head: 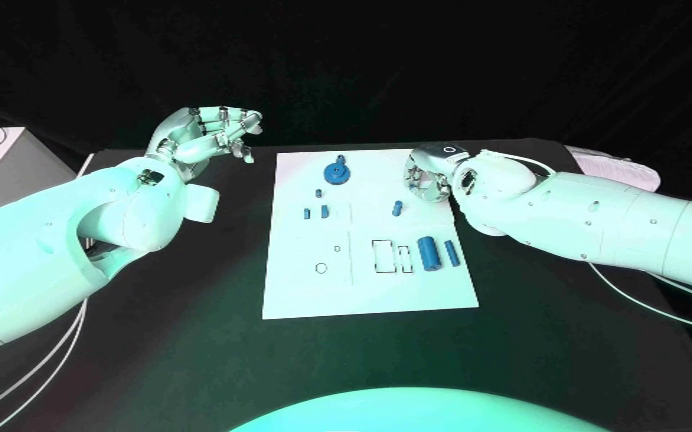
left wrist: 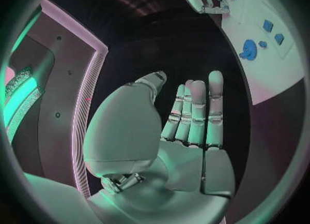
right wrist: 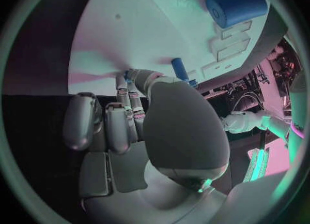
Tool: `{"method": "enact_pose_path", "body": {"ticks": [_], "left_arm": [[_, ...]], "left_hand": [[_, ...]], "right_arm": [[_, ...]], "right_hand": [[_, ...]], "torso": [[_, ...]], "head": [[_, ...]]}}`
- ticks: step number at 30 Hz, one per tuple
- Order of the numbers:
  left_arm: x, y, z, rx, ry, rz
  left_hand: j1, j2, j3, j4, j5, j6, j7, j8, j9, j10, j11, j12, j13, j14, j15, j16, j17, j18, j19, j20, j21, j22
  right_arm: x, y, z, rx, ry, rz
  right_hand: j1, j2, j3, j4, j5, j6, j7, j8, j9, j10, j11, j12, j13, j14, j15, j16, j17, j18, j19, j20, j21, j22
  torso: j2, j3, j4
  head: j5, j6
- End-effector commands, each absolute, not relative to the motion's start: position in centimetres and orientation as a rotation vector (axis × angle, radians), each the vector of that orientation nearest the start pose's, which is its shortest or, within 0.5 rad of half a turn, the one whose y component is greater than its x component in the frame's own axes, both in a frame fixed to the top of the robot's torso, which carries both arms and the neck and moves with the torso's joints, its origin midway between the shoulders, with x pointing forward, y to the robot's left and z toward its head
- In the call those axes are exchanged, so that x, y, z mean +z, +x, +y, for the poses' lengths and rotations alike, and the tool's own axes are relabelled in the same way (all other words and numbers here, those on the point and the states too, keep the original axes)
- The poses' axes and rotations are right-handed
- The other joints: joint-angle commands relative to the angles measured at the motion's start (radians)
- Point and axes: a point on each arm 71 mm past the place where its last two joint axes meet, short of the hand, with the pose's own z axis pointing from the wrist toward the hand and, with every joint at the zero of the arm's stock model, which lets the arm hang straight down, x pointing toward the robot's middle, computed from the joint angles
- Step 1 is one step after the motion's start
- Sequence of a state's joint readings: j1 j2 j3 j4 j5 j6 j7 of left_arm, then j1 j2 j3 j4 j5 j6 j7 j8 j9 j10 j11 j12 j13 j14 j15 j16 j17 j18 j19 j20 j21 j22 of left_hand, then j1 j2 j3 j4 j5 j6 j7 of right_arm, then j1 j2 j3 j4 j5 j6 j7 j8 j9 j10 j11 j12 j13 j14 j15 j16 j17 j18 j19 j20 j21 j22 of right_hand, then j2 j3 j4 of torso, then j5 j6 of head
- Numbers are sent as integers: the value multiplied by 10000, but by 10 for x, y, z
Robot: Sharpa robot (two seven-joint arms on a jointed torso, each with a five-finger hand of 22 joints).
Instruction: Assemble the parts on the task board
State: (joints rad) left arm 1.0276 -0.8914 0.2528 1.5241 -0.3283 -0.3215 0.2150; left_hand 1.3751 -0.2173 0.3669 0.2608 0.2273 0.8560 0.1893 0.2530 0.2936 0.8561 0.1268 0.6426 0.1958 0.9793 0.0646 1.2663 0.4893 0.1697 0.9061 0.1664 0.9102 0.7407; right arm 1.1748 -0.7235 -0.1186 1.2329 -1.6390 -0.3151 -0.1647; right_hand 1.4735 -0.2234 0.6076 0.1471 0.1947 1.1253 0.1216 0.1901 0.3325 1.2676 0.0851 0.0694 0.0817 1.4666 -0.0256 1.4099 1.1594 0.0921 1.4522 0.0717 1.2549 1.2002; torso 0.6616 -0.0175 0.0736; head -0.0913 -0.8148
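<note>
The white task board [head: 368, 282] lies in the middle of the table. On it are a round blue part [head: 336, 172], small blue pegs [head: 306, 213] [head: 397, 208], and a thick blue cylinder [head: 430, 249] with a thinner one [head: 453, 253] beside it. My left hand [head: 209, 135] is raised off the board's far left corner, fingers apart [left wrist: 194, 115] and holding nothing. My right hand [head: 430, 177] hangs over the board's far right edge, fingers curled down toward the surface. Its thumb [right wrist: 181, 125] hides the fingertips; a blue peg [right wrist: 180, 69] stands just beyond it, and the thick cylinder [right wrist: 235, 6] lies farther off.
Empty outlined slots [head: 384, 255] sit left of the thick cylinder, and a small ring outline [head: 320, 268] lies near the board's left side. A pale box [head: 22, 152] stands at the table's far left. Black table surrounds the board.
</note>
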Motion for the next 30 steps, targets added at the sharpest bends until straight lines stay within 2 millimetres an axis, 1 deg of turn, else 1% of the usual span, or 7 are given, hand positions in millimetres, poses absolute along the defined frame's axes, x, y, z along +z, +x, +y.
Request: {"method": "enact_pose_path", "body": {"ticks": [1, 7, 13, 19, 22, 27, 30], "left_arm": [[-159, 496, 240, -14132, -9794, 14173], [-160, 496, 241, -14074, -9838, 14169], [-161, 496, 242, -14025, -9871, 14165], [-164, 496, 244, -13917, -9964, 14194], [-166, 495, 244, -13876, -10008, 14213], [-169, 494, 245, -13846, -10056, 14257], [-170, 493, 245, -13841, -10075, 14275]], "left_hand": [[70, 5, -45, -18, 17, -61, -5, 51, -9, -68, 4, 63, 2, 78, -16, 38, 13, 143, 62, -24, 40, 14], [139, -7, -96, 7, 16, -116, 7, 34, -29, -135, 16, 54, -12, 97, -11, 67, 19, 141, 88, -27, 57, 24], [154, -8, -109, 14, 15, -121, 8, 35, -32, -154, 19, 52, -16, 100, -8, 72, 20, 140, 92, -26, 60, 26], [189, -17, -157, 42, 18, -161, 24, 27, -45, -217, 34, 49, -24, 98, 3, 84, 21, 138, 102, -25, 67, 32], [194, -18, -163, 45, 19, -164, 26, 27, -47, -225, 36, 49, -25, 97, 5, 85, 21, 138, 103, -25, 67, 32], [204, -21, -180, 55, 20, -174, 31, 27, -50, -245, 42, 50, -26, 93, 10, 87, 21, 138, 105, -24, 69, 33], [204, -21, -180, 55, 20, -174, 31, 27, -50, -245, 42, 50, -26, 93, 10, 87, 21, 138, 105, -24, 69, 33]], "right_arm": [[-240, 518, -228, 3388, -2496, 16711], [-236, 516, -230, 3404, -2181, 16239], [-231, 514, -232, 3543, -1922, 15872], [-221, 511, -234, 3726, -1661, 15655], [-216, 509, -235, 3821, -1568, 15615], [-206, 498, -233, 4211, -1485, 15577], [-201, 489, -225, 4649, -1543, 15507]], "right_hand": [[-1, 153, 71, -127, 59, 60, -27, 58, 58, 434, -349, 21, 12, 293, -47, 29, 1, -156, 44, -28, 88, 107], [-152, 126, 235, -343, 97, 72, -36, 144, 179, 540, -367, 4, 42, 306, -63, 57, 50, -184, 78, -45, 221, 272], [-199, 119, 279, -397, 114, 69, -38, 163, 210, 557, -370, -4, 48, 310, -66, 66, 65, -193, 90, -48, 266, 328], [-234, 109, 309, -439, 116, 70, -39, 179, 234, 570, -373, -9, 53, 322, -67, 92, 124, -233, 146, -49, 425, 516], [-253, 102, 323, -461, 113, 69, -40, 186, 245, 577, -374, -11, 56, 326, -67, 101, 143, -239, 154, -50, 454, 551], [-269, 98, 333, -476, 111, 68, -39, 191, 255, 582, -374, -12, 58, 328, -67, 107, 155, -244, 159, -50, 472, 573], [-279, 96, 339, -485, 112, 68, -39, 195, 261, 586, -374, -13, 60, 329, -67, 108, 157, -254, 174, -50, 515, 624]], "torso": [[3, 0, 5], [-6, 1, 7], [-8, -2, -3], [-20, 8, -8], [-12, 0, -14], [-16, -9, -9], [-8, 4, -24]], "head": [[-13, 8], [-12, 19], [-14, 23], [-28, 29], [-19, 42], [15, 67], [76, 110]]}}
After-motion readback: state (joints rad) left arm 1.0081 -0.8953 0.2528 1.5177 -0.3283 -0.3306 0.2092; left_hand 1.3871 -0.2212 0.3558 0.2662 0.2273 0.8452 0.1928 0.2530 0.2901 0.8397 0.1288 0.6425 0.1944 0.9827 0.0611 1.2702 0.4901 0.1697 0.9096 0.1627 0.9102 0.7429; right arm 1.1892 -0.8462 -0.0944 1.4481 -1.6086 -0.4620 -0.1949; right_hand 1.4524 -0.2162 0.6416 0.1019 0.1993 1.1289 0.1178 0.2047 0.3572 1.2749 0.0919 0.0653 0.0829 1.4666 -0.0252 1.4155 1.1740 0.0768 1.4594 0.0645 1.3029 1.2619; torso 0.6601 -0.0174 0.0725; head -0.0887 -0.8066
